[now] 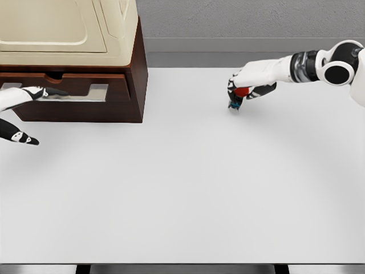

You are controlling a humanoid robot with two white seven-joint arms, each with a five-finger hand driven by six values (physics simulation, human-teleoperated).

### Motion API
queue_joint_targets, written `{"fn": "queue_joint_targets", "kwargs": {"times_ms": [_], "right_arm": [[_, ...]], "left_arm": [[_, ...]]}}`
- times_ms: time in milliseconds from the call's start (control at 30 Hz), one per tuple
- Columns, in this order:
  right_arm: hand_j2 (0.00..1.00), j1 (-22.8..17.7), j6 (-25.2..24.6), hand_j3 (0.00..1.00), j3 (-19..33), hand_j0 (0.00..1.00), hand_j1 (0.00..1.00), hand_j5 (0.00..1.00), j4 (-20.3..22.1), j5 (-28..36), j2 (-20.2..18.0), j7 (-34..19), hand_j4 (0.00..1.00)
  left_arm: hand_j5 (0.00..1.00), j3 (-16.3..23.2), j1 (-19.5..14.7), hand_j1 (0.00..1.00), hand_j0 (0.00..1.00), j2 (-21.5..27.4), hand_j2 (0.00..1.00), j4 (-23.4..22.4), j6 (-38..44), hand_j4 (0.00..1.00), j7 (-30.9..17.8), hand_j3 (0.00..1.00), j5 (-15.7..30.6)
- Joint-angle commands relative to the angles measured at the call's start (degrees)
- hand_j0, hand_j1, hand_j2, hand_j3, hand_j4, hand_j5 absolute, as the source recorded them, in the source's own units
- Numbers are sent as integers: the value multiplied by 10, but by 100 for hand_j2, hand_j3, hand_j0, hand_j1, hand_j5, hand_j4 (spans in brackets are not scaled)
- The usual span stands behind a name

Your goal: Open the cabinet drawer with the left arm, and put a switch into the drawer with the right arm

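Right, the head view is all I am working from, so I am reading everything off it. I am seeing one cabinet [134, 74], dark wood with a cream top, standing at the far left of the white table [182, 188]. It is showing one drawer [80, 94], with a pale recessed handle [91, 91] across its front, and from here I am judging it as shut or barely started; I cannot tell which.

My left hand [23, 114] is reaching in from the left edge. Its fingers are spread and holding nothing, with the upper ones lying at the handle's left end and the thumb hanging lower, in front of the cabinet's base. I am reading that as lining up for the pull, since the handle slot is the only purchase on the drawer.

My right hand [248, 85] is stretching in from the right, well apart from the cabinet. Its fingers are curling round one small switch [238, 97], red on top with a dark, bluish lower part poking out under the palm. The switch is looking low, near the table, though I cannot tell whether it is touching. I am taking it that the grasp is being kept back there because the drawer is not yet open.
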State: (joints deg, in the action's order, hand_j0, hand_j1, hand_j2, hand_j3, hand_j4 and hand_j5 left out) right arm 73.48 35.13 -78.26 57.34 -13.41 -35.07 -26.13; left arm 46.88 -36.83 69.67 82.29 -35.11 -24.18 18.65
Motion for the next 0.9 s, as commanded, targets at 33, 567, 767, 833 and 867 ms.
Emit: {"fn": "queue_joint_targets", "kwargs": {"times_ms": [33, 567, 767, 833, 867], "right_arm": [[46, 0, -1, 46, 16, 46, 46, 46, 49, 4, -19, 1, 46], [46, 17, -1, 46, 30, 46, 46, 46, 116, 9, -31, 6, 46], [46, 25, -1, 46, 34, 46, 46, 46, 182, 19, -52, 7, 46], [46, 25, -1, 46, 38, 46, 46, 46, 207, 22, -59, 7, 46], [46, 25, -1, 46, 38, 46, 46, 46, 216, 29, -61, 7, 46]], "left_arm": [[100, -4, -1, 100, 100, -2, 100, 1, 1, 100, 2, 100, 13], [100, 4, 21, 100, 100, -4, 100, -3, 1, 100, -4, 100, 17], [100, 3, 22, 100, 100, 17, 100, 11, 1, 100, -10, 100, 31], [100, 3, 23, 100, 100, 34, 100, 27, 1, 100, -10, 100, 43], [100, 2, 23, 100, 100, 41, 100, 34, 1, 100, -10, 100, 46]]}}
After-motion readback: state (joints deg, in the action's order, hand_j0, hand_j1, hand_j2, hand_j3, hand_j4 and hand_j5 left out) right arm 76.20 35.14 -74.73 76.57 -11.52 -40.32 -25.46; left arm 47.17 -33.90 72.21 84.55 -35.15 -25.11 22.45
